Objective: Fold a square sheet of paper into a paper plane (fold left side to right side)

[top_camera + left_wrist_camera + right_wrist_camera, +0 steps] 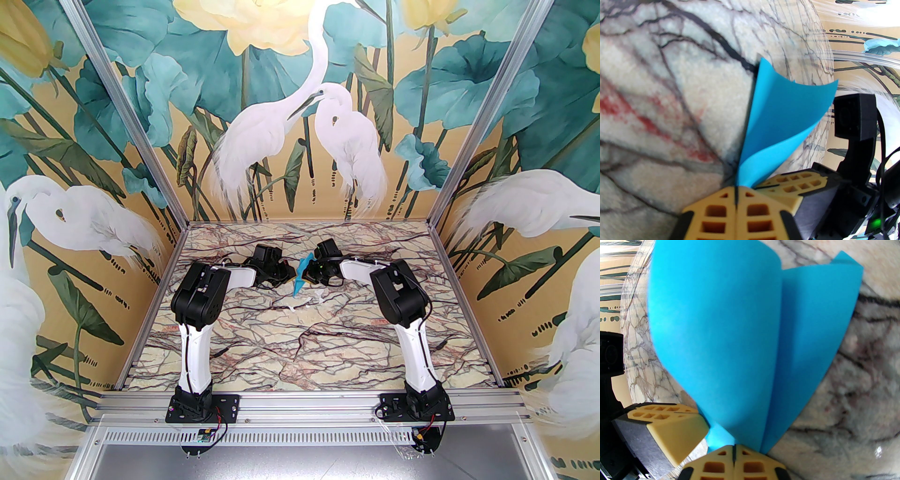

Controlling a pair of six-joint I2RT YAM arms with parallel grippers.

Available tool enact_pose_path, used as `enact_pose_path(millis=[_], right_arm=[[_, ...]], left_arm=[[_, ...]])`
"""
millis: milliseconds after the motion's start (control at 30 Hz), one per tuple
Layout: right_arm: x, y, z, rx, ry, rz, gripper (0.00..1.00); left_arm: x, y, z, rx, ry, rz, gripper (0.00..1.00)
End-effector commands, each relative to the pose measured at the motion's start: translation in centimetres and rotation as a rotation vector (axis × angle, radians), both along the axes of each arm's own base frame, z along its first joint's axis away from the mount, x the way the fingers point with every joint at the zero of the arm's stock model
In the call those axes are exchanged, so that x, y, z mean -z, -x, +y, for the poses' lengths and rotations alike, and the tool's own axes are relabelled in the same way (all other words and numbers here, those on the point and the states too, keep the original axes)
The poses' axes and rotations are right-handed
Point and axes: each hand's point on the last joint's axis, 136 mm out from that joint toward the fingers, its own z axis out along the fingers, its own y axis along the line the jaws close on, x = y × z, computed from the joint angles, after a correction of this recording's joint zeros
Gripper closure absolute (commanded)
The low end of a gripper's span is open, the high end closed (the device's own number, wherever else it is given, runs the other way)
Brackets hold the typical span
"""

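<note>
Both left pincer (pixel 736 188) and right pincer (pixel 734 447) clenched on paper plane (pixel 717 333) between them

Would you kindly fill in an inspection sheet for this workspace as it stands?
Surface: marble-patterned table.
Job's things: blue paper, folded and curling, held between the two grippers mid-table.
Clutter: none, just small white patches of glare on the table beside the paper.
Grippers: left gripper and right gripper both shut, tips close together, each pinching the paper's narrow end.
Cables: black cables run along both arms.
Surroundings: painted wall with white birds and teal leaves; metal frame.
</note>
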Motion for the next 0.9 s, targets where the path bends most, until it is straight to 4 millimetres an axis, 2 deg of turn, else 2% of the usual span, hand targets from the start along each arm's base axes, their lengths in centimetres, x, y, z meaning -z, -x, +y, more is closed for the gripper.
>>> enact_pose_path(millis=[0,167,267,467,633,867], right_arm=[[-1.8,0.1,-1.0,-0.004,0.025,-0.033,0.95],[-3.5,-0.8,-2.4,0.02,0.02,-0.077,0.82],[-3.7,-1.6,-3.0,0.032,0.014,-0.085,0.81],[-5.1,-3.5,-2.3,0.027,-0.003,-0.125,0.85],[-4.6,-4.6,-1.3,0.015,0.013,-0.112,0.86],[-1.1,-5.5,-2.1,0.039,0.09,-0.044,0.87]], left_arm=[[3.3,1.4,-0.7,0.03,-0.055,0.054,1.0],[2.5,1.2,-0.9,0.029,-0.049,0.039,1.0],[2.0,1.1,-1.0,0.03,-0.047,0.03,1.0],[2.0,1.2,-1.2,0.036,-0.05,0.03,1.0],[2.0,1.2,-1.4,0.04,-0.048,0.032,1.0],[2.2,1.2,-1.4,0.039,-0.053,0.035,1.0]])
